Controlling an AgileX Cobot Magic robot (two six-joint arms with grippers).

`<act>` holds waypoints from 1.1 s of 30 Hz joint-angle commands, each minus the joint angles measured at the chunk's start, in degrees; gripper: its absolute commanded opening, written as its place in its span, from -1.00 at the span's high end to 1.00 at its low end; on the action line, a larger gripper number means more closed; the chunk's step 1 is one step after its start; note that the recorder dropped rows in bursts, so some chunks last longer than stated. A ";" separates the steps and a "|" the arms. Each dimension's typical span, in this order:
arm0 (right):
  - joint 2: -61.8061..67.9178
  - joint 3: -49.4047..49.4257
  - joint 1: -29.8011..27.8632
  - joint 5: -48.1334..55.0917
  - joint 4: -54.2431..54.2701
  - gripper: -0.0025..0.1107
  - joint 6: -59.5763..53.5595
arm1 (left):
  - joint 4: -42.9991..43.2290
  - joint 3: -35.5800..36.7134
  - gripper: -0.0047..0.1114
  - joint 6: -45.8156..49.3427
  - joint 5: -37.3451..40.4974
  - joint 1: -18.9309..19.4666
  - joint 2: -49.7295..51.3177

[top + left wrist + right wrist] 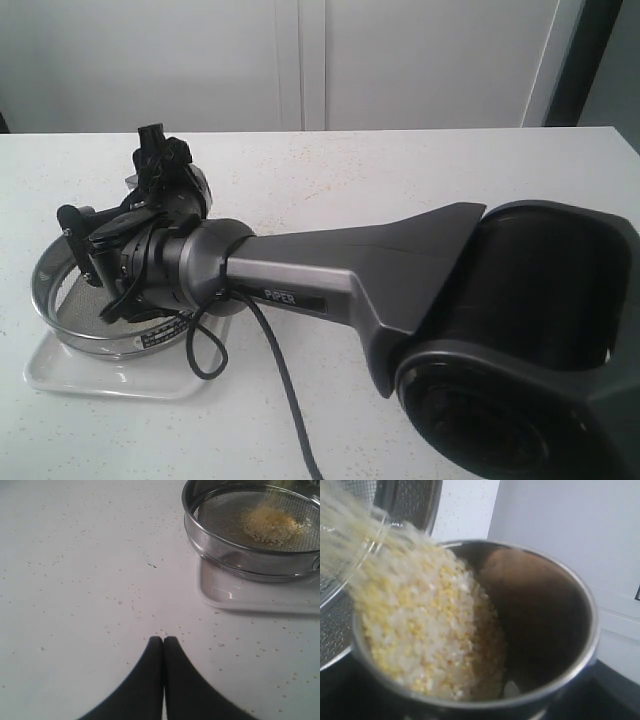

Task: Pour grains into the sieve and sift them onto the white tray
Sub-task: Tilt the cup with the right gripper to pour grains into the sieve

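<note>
The sieve (62,322) rests on the white tray (60,378) at the table's left. My right gripper (165,180) has reached across and is shut on a small steel cup (545,595), tilted over the sieve. Grains (430,630) stream over the cup's lip onto the mesh (335,625). In the left wrist view a yellow-white heap of grains (270,524) lies inside the sieve (225,542), which sits on the tray (250,599). My left gripper (163,640) is shut and holds nothing, low over the table a short way from the tray. The exterior view does not show it.
Stray grains (165,630) are scattered over the white table around the tray. The right arm's dark body (400,270) and its cable (280,370) stretch across the middle of the table. A white wall (300,60) runs behind the table's far edge.
</note>
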 commanded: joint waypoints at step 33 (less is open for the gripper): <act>-0.26 -0.53 3.42 11.35 -2.87 0.96 -22.16 | -0.33 0.59 0.92 -0.14 0.75 0.12 -0.26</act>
